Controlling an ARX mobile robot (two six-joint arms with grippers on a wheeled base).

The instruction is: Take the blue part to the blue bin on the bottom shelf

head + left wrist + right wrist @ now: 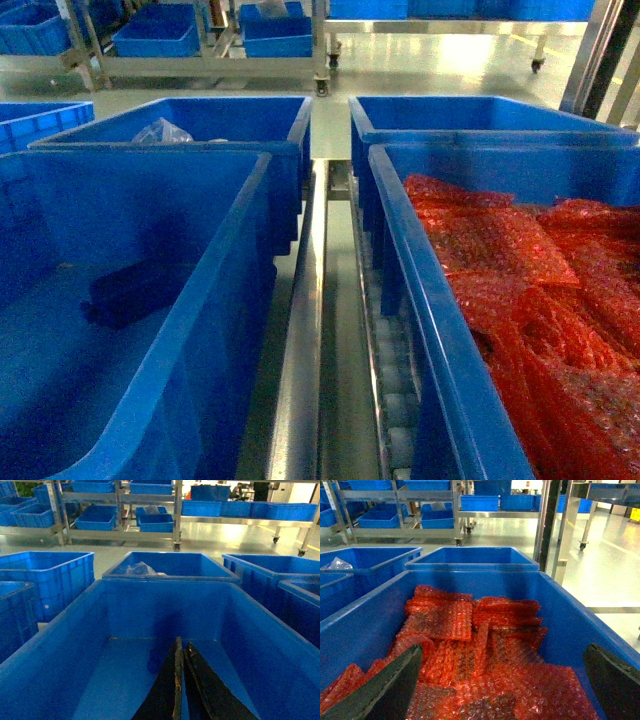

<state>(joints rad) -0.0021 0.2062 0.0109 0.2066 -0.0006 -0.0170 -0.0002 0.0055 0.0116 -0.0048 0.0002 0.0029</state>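
The blue bin (236,262) fills the left of the head view, on the steel rail of the bottom shelf (303,330). In the left wrist view my left gripper (181,647) hangs inside this bin (165,586), shut with nothing between its black fingers. Behind it there is a dark patch on the blue floor. A dark oblong shape (135,295) lies low inside the bin in the head view; I cannot tell what it is. My right gripper (502,652) is open above the crate of red bubble-wrap bags (470,650).
The red-bag crate (400,260) stands to the right across a gap with white rollers (395,400). Behind are two more blue crates, the left one (210,120) holding a clear plastic bag (160,131). Steel racks with blue bins (160,35) line the far floor.
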